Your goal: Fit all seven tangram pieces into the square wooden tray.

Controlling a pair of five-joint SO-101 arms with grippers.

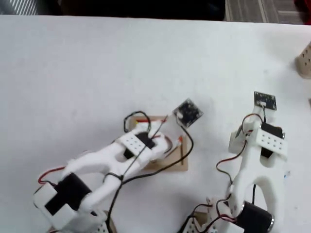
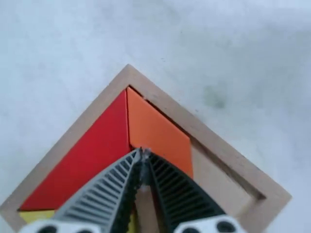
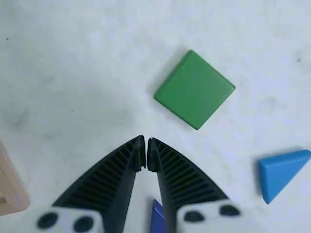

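The square wooden tray [image 2: 228, 160] holds a red triangle [image 2: 87, 160] and an orange parallelogram [image 2: 158, 133] in one corner, with a sliver of a yellow piece [image 2: 36, 215] beside them. Bare tray floor [image 2: 214, 187] lies past the orange piece. My left gripper [image 2: 142, 155] is shut, its tips over the seam between red and orange. In the high view the left arm [image 1: 136, 145] covers most of the tray [image 1: 177, 165]. My right gripper [image 3: 146, 148] is shut above the white table, near a green square [image 3: 194, 90], a blue triangle [image 3: 282, 172] and a dark blue piece [image 3: 156, 216].
The right arm [image 1: 265, 141] stands to the right of the tray. A tray corner [image 3: 9, 191] shows beside the right gripper. A pegged wooden block [image 1: 305, 60] sits at the table's right edge. Open white table stretches toward the far edge.
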